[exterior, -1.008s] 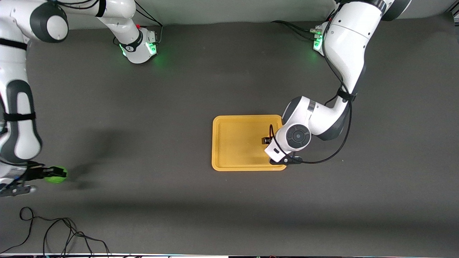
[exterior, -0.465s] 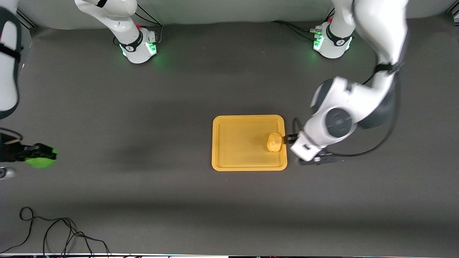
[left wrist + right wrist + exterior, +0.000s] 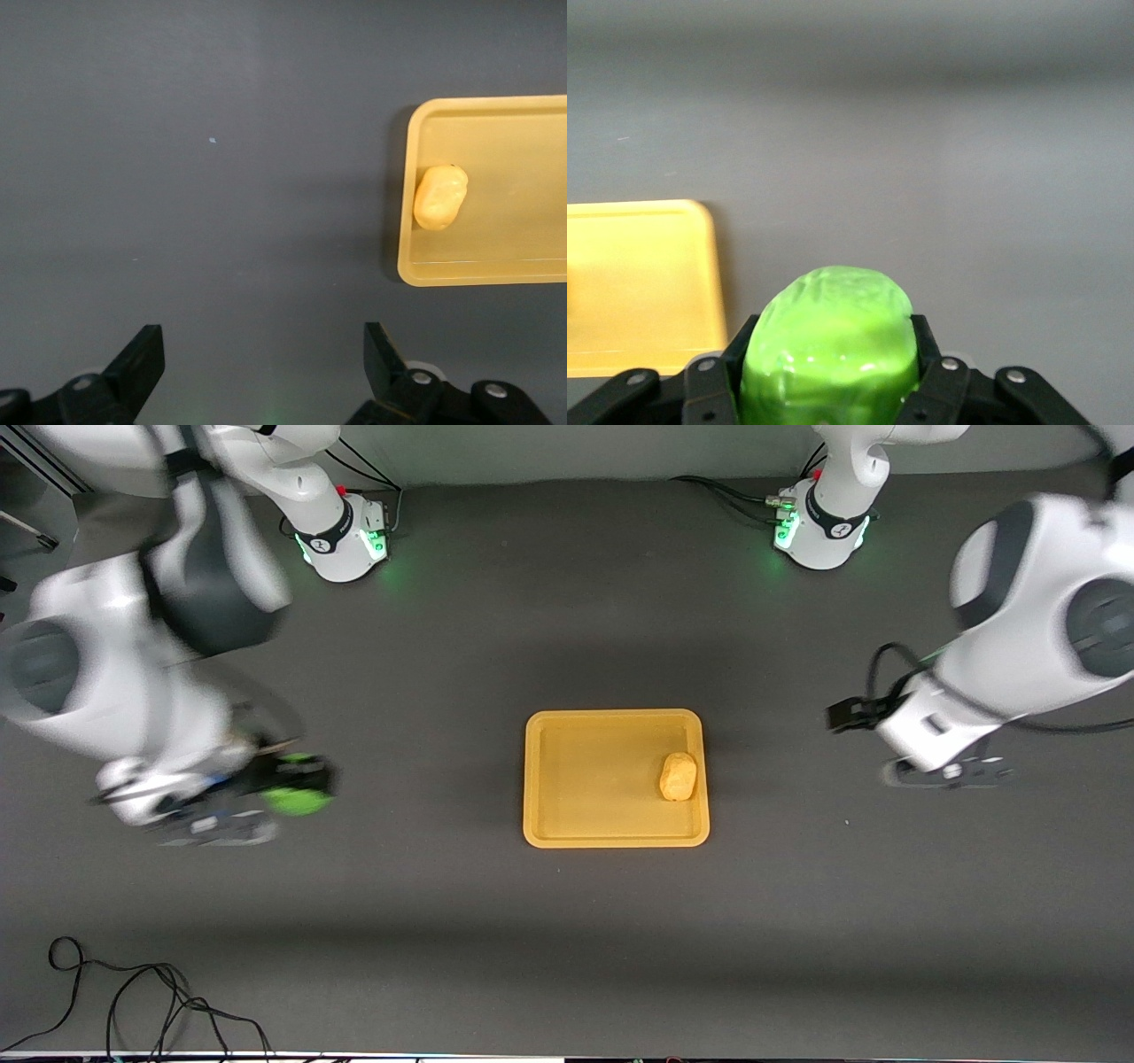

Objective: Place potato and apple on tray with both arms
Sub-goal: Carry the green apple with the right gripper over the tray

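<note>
Tray: the flat rectangular yellow-orange plastic tray (image 3: pixel 616 778) lies mid-table.
Potato: the small oblong yellow-tan potato (image 3: pixel 678 776) rests inside the tray, close to the rim at the left arm's end.
Left gripper: the left arm's black gripper (image 3: pixel 264 367) hangs over bare table toward the left arm's end, fingers spread wide, holding nothing.
Right gripper: the right arm's black gripper (image 3: pixel 297 781), over the table toward the right arm's end, held high, is clamped on the small bright green apple (image 3: pixel 828 350).

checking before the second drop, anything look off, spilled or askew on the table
Nothing stands out. The potato lies in the tray near its rim; the right pincer holds the apple over bare table; the left pincer is open, empty.
</note>
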`<state>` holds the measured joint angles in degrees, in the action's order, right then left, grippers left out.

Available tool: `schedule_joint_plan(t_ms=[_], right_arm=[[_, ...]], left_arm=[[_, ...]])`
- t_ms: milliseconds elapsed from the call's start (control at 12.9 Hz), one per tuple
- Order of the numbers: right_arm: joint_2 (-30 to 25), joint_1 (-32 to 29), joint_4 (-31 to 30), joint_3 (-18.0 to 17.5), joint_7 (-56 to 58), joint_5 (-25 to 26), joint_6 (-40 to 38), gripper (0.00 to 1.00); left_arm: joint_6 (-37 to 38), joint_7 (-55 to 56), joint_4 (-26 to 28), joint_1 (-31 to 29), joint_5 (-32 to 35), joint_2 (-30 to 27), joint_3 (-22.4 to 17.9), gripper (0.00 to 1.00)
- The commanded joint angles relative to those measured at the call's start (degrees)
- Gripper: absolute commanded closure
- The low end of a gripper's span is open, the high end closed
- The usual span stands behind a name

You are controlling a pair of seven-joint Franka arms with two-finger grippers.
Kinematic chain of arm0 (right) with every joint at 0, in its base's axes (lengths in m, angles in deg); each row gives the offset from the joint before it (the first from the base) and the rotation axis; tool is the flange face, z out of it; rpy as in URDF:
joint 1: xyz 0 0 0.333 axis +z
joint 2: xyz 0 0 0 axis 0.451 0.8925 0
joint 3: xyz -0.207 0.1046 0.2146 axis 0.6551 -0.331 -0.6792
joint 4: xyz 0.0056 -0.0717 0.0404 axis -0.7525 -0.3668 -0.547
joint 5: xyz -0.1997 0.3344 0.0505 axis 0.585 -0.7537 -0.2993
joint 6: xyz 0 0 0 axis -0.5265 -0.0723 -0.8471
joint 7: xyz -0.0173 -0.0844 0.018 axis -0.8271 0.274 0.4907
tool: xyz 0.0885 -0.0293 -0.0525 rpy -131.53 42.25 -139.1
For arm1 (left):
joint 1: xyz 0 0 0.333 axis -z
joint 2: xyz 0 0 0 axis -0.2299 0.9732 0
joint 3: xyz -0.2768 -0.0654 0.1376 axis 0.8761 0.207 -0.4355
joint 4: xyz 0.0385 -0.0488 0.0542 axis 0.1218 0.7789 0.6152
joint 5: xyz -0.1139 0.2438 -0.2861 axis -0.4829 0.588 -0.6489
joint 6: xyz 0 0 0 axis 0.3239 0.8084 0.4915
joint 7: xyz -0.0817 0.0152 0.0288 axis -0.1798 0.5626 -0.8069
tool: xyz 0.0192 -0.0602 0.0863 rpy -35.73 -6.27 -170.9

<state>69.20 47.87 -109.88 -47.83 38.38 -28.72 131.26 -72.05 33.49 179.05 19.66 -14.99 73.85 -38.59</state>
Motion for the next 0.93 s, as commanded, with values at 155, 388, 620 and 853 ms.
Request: schedule_joint_plan(t_ms=[155,388,620,853], right_arm=[[13.1,16.5,13.7,0.4,-22.2,0.5,0.6,0.71],[20.5,23.0,19.6,0.0,-31.6,0.4,6.4,0.71],[25.5,24.3,18.9,0.0,-32.2,0.4,12.3,0.71],[31.4,25.1,18.6,0.2,-32.2,1.4,18.9,0.7]], left_arm=[[0.4,-7.8,1.4,-2.0,6.1,-6.4,-0.5,0.0],[2.8,-14.7,-0.4,-4.3,5.5,-6.8,-1.6,0.0],[1.8,-15.6,0.6,-4.4,5.4,-6.8,-2.1,0.0],[1.7,-17.0,3.1,-5.8,5.3,-10.0,-2.1,0.0]])
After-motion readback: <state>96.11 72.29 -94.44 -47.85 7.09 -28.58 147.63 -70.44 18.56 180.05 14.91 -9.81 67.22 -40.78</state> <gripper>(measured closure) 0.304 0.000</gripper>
